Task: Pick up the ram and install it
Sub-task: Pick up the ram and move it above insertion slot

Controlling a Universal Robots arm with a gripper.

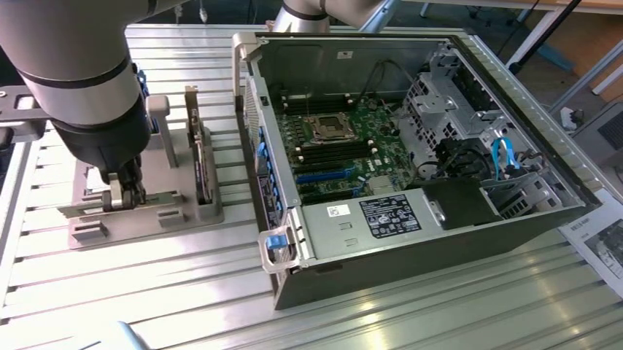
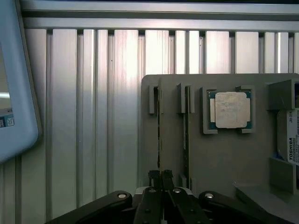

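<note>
The ram (image 2: 159, 130) is a thin board seen edge-on, lifted just above the outermost slot of the grey holder (image 2: 219, 158). My gripper (image 2: 160, 175) is shut on the ram's middle, and the two dark fingertips (image 2: 154, 176) press its sides. In the exterior view my gripper (image 1: 125, 195) reaches down over the holder (image 1: 146, 219), and the ram shows on both sides of it. The open computer case (image 1: 545, 160) lies to the exterior view's right, with its green motherboard (image 1: 341, 146) exposed.
A second edge-on board (image 2: 187, 126) stands in the neighbouring slot. A square silver processor (image 2: 229, 109) and a hard drive (image 2: 290, 140) sit further along the holder. A tall upright card (image 1: 200, 157) stands between my gripper and the case. A pale blue object (image 2: 14, 93) lies on the slatted table.
</note>
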